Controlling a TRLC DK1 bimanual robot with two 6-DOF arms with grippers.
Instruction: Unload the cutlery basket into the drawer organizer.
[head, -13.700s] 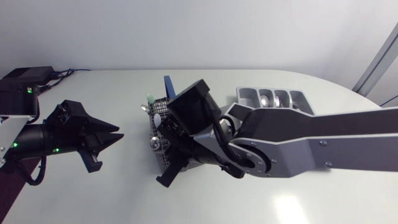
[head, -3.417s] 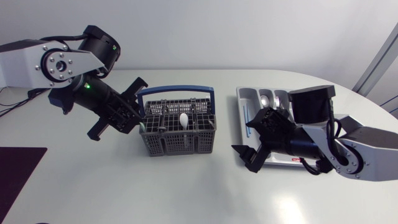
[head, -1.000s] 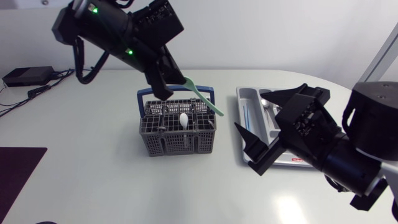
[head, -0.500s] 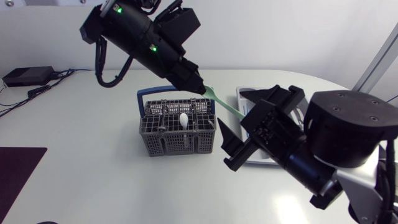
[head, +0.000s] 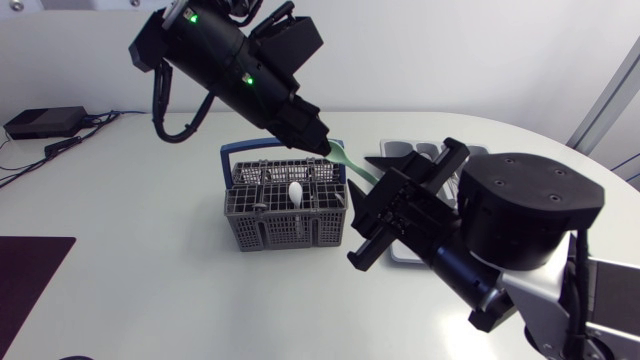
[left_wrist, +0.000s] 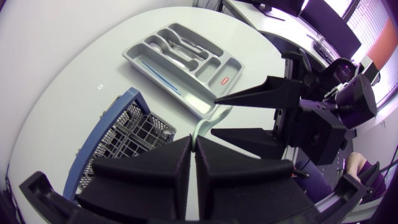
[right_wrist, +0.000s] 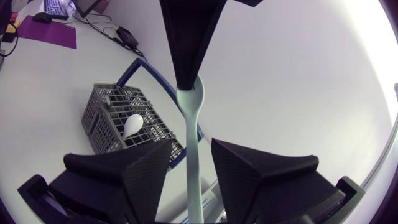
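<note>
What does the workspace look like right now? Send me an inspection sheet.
Surface: white table.
Job's things: basket upright, with a white spoon in it; organizer beside it, with cutlery in some compartments; green utensil held in the air, clear of both.
Clutter: dark mat at the table's near-left edge.
End effectors: left end effector shut on one end of the green utensil; right end effector open, with a finger on either side of the handle and a gap on both sides.
Cables: cables and a black box at the far-left corner.
Surroundings: desks with monitors, and a person.
</note>
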